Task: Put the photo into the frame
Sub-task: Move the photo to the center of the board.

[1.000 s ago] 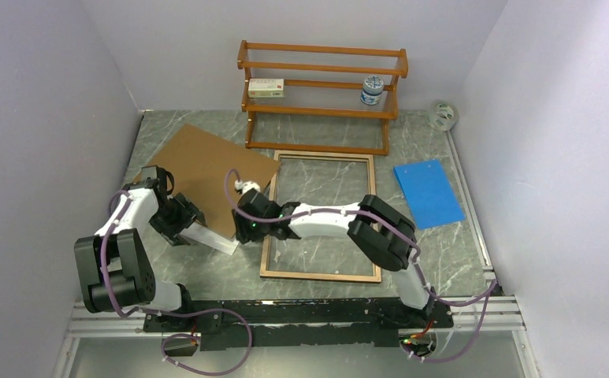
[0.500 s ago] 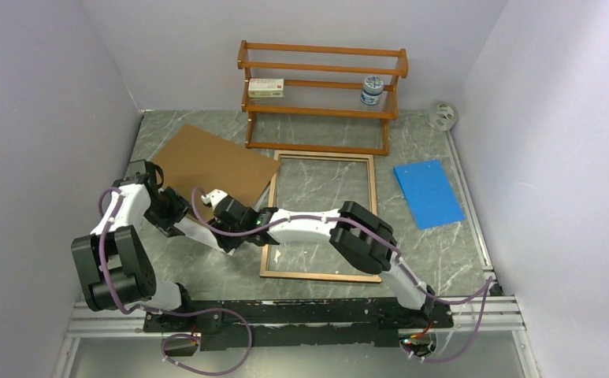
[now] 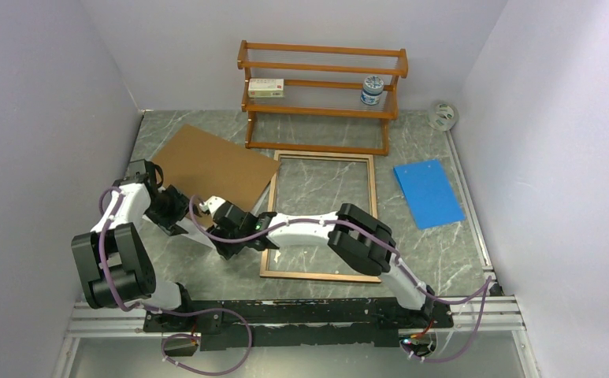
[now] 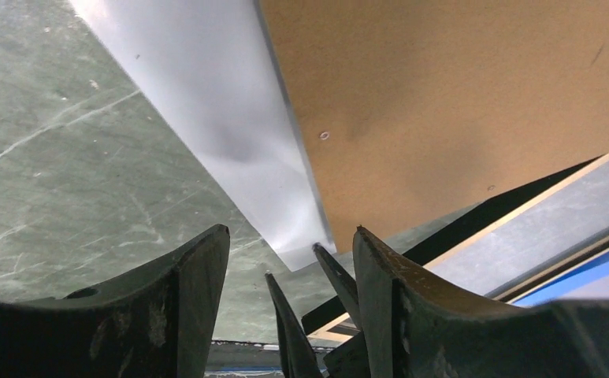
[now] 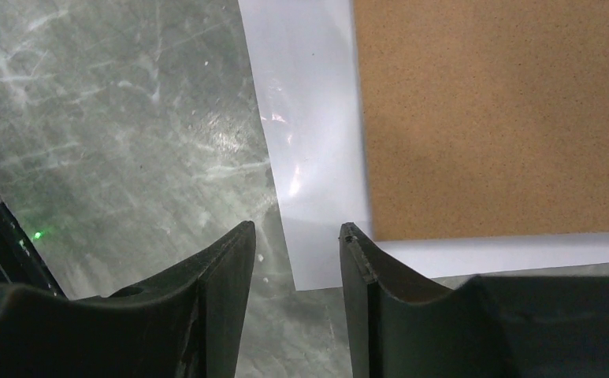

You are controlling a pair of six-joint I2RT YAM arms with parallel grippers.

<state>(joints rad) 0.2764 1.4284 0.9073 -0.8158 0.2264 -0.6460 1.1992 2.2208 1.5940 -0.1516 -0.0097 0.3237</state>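
Observation:
The photo lies white side up on the table, mostly under the brown backing board. Only a white strip and corner show in the left wrist view and the right wrist view. The frame lies flat right of the board, its wood-brown side up. My left gripper is open and low over the strip's left end. My right gripper is open, its jaws on either side of the photo's corner. Its fingertips show in the left wrist view.
A wooden shelf rack stands at the back with a small box and a jar on it. A blue sheet lies right of the frame. A round white object sits in the back right corner.
My right gripper has moved left from the frame's left edge to the photo's near corner. My left gripper has shifted a little toward the back at the white strip.

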